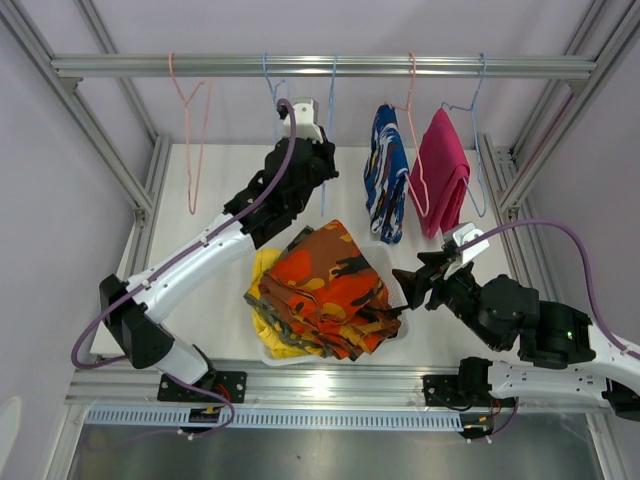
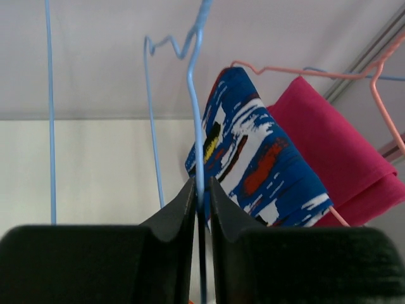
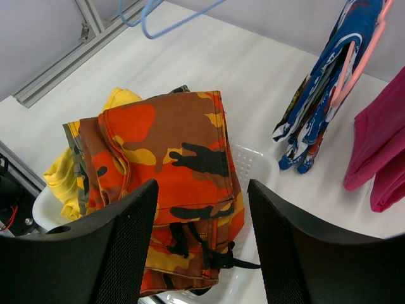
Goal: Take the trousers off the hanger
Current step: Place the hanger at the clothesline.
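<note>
My left gripper (image 1: pixel 318 150) (image 2: pixel 201 183) is raised to the rail, its jaws pinched on the wire of an empty blue hanger (image 1: pixel 329 100) (image 2: pixel 193 69). Two trousers still hang: the blue-white-red pair (image 1: pixel 385 185) (image 2: pixel 253 158) on a pink hanger (image 1: pixel 415 150), and the magenta pair (image 1: pixel 445 180) (image 2: pixel 335 152) beside it. The orange-black trousers (image 1: pixel 330 285) (image 3: pixel 171 145) lie on top of the yellow pair (image 1: pixel 265 300) (image 3: pixel 60 180) in the white basket (image 1: pixel 268 352) (image 3: pixel 259 168). A camouflage edge (image 3: pixel 74 152) shows between them. My right gripper (image 1: pixel 403 290) (image 3: pixel 202 190) hovers open at the basket's right rim, holding nothing.
The metal rail (image 1: pixel 320 65) also carries an empty pink hanger (image 1: pixel 190 130) at the left and another empty blue hanger (image 1: pixel 272 95). Aluminium frame posts (image 1: pixel 140 190) stand on both sides of the white table.
</note>
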Motion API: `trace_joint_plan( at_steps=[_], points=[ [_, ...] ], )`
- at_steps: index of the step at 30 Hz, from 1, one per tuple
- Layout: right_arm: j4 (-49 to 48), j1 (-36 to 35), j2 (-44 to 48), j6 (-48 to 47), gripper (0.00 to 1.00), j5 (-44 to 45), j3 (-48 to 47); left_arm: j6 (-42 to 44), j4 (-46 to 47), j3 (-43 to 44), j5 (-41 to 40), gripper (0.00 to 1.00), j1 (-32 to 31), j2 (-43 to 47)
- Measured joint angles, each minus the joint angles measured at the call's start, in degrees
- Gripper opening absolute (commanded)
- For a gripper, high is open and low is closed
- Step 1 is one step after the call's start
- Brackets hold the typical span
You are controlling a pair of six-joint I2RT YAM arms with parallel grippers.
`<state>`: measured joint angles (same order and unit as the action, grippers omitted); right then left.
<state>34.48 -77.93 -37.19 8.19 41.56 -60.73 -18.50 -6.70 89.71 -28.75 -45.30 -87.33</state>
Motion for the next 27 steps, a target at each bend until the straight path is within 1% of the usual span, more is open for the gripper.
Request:
trace_joint_plan(
  at_steps=[2, 4, 5, 7, 9, 10, 12, 13, 14, 15, 17, 19, 20, 21, 22, 24, 25, 27],
  points=[
    [0.0, 0.0, -0.02, 0.15, 0.64, 0.0, 0.0, -0.37, -0.57, -0.87, 0.07, 0.29, -0.63, 0.07],
    [-0.02, 0.0, 0.0, 0.2, 0.64, -0.02, 0.09, -0.57, -1.33, -1.84, 0.09, 0.33, -1.36, 0.13],
    [-0.02, 0.0, 0.02, 0.22, 0.61, -0.02, 0.2, -0.63, -1.62, -2.54, 0.07, 0.38, -1.73, 0.37],
    [0.0, 0.0, 0.0, 0.31, 0.57, -0.11, 0.28, -0.52, -2.08, -3.89, 0.0, 0.42, -2.23, 1.16],
    [0.0, 0.0, 0.0, 0.39, 0.47, -0.44, 0.31, -0.57, -2.62, -5.44, -0.04, 0.45, -2.54, 2.64],
    [0.0, 0.0, 0.0, 0.61, 0.38, -0.52, 0.31, -0.57, -2.99, -6.14, -0.04, 0.47, -2.67, 3.69],
    [0.04, 0.0, 0.0, 1.05, 0.23, -0.7, 0.31, -0.52, -3.63, -6.91, -1.01, 0.51, -3.02, 5.7],
    [0.09, 0.0, 0.02, 1.14, 0.16, -0.79, 0.31, -0.5, -3.89, -7.08, -1.55, 0.52, -3.17, 6.88],
    [0.11, 0.0, 0.04, 1.38, 0.05, -0.87, 0.31, -0.48, -3.98, -7.28, -2.03, 0.53, -3.26, 8.04],
    [0.22, 0.0, 0.13, 1.62, 0.0, -0.92, 0.31, -0.46, -3.98, -7.56, -2.38, 0.55, -3.34, 9.33],
    [0.46, 0.0, 0.46, 2.34, 0.0, -0.98, 0.31, 0.17, -3.89, -7.91, -2.4, 0.62, -3.52, 12.0],
    [0.55, 0.0, 0.85, 2.56, 0.0, -0.87, 0.31, 0.92, -3.5, -7.82, -1.66, 0.64, -3.76, 14.14],
    [0.59, 0.0, 1.03, 2.64, 0.04, -0.79, 0.31, 1.11, -3.56, -7.48, -1.01, 0.66, -3.82, 14.84],
    [0.61, 0.0, 1.11, 2.75, 0.09, -0.59, 0.28, 1.27, -4.02, -6.51, -0.02, 0.69, -3.91, 15.1],
    [0.66, 0.0, 1.14, 2.99, 0.14, -0.42, 0.28, 1.53, -4.2, -5.35, 1.07, 0.71, -3.96, 15.06],
    [0.74, 0.0, 1.09, 3.48, 0.35, -0.07, 0.28, 1.64, -4.31, -3.08, 3.72, 0.77, -4.09, 14.51],
    [0.81, 0.0, 1.07, 3.52, 0.43, 0.33, 0.28, 1.6, -4.59, -1.88, 5.55, 0.79, -4.11, 14.12],
    [0.96, 0.0, 0.83, 3.87, 0.56, 1.29, 0.07, 1.57, -4.59, -0.02, 9.11, 0.87, -4.2, 13.11]
  ],
)
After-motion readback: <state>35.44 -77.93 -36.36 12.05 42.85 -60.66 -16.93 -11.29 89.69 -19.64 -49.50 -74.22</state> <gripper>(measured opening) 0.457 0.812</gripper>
